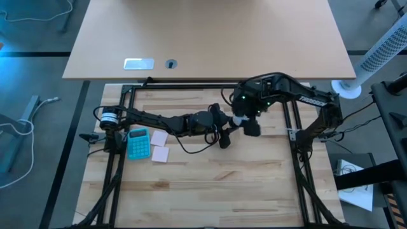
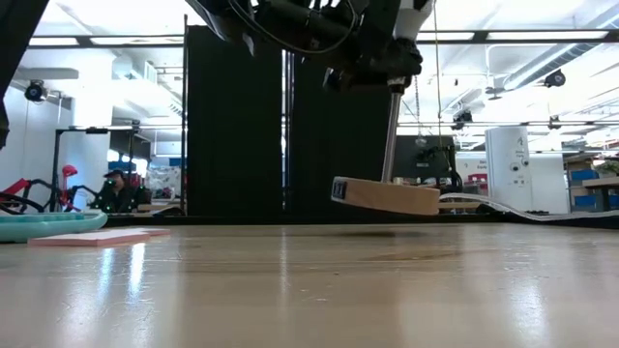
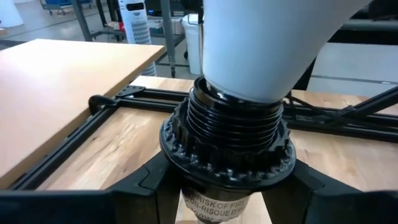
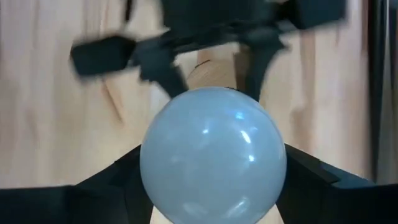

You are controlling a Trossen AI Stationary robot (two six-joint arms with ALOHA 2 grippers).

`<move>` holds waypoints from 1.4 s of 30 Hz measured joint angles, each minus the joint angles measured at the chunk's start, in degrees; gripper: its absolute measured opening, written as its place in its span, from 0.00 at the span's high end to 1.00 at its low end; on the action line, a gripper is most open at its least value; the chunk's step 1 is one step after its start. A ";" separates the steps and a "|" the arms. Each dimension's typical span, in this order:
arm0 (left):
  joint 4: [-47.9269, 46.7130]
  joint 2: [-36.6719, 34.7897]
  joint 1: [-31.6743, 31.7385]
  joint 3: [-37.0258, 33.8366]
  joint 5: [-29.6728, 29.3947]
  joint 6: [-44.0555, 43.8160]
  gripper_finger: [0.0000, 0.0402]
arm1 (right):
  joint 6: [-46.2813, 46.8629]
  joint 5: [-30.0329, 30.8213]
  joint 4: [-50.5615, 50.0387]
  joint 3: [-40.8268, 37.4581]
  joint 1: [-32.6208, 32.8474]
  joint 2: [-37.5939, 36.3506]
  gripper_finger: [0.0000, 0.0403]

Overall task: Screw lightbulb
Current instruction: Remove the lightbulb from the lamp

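Observation:
The white lightbulb [image 3: 267, 43] stands with its base in the black threaded socket [image 3: 227, 143]. In the right wrist view its round dome [image 4: 211, 162] faces the camera. The socket's round wooden base [image 2: 387, 196] hangs tilted, clear of the table. My left gripper [image 1: 222, 127] reaches in from the table's left and is shut on the socket. My right gripper [image 1: 247, 117] comes down over the bulb from above and is shut on it. My left gripper pinches the socket's black body [image 3: 214, 202] just under the toothed ring, one finger [image 3: 143, 186] on each side. The fingers come nearly level from the table's left. The socket stands roughly upright, lifted, with its wooden base off the table. My right gripper pinches the bulb's round dome [image 4: 155, 180] between its two fingers [image 4: 106, 193], one on each side. The fingers come steeply from above, pointing down. The bulb stands upright in the socket, clear of the table.
A teal calculator [image 1: 138, 143] and pink sticky notes [image 1: 159, 146] lie on the table's left part. Black frame rails [image 1: 292, 127] run along the table's sides and back. A tan desk [image 1: 210, 38] stands beyond the far edge.

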 joint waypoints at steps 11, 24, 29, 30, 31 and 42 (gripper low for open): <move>0.33 0.02 -0.17 -0.02 2.05 -2.93 0.57 | 2.54 1.82 -3.07 0.02 0.07 -0.24 0.22; 0.61 0.02 -0.11 -0.02 -0.33 -2.70 0.60 | 56.98 -6.15 -3.38 0.13 0.20 -0.70 0.11; 0.54 0.02 -0.11 -0.02 -0.82 -2.67 0.60 | 67.57 -4.89 2.12 0.16 0.17 -1.33 0.11; 0.52 0.02 -0.11 -0.02 -1.27 -2.62 0.60 | 69.60 -4.34 1.89 0.17 0.17 -1.47 0.11; 0.53 0.02 -0.11 -0.02 -1.56 -2.58 0.60 | 71.15 -4.05 1.41 0.15 0.15 -1.49 0.11; 0.87 0.02 0.00 -0.07 -2.58 -2.21 0.60 | 74.83 1.55 1.19 -0.17 -1.43 -0.33 0.11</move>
